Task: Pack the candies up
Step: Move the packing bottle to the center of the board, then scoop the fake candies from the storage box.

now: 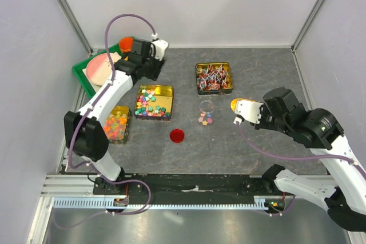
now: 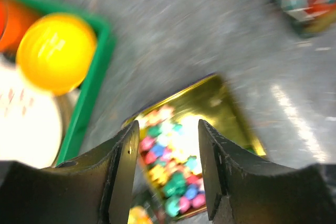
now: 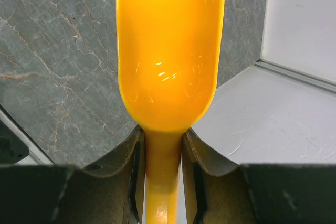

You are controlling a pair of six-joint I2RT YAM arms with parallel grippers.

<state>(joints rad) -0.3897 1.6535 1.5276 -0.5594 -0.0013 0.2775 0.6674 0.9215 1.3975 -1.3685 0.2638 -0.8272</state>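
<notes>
Pastel candies lie heaped in a gold tin on the left half of the grey desk; a few more sit in a small clear jar near the middle, to the right of that tin; a red lid rests flat on the desk, nearer than both and between them; the left gripper hangs over the far left of the desk, between the gold tin and a green tray, its fingers apart with nothing between them; the right gripper is clamped on the handle of a yellow scoop, just right of the jar; a tin of lollipops stands beyond the jar; a tin of gummy pieces stands near-left of the gold tin.
</notes>
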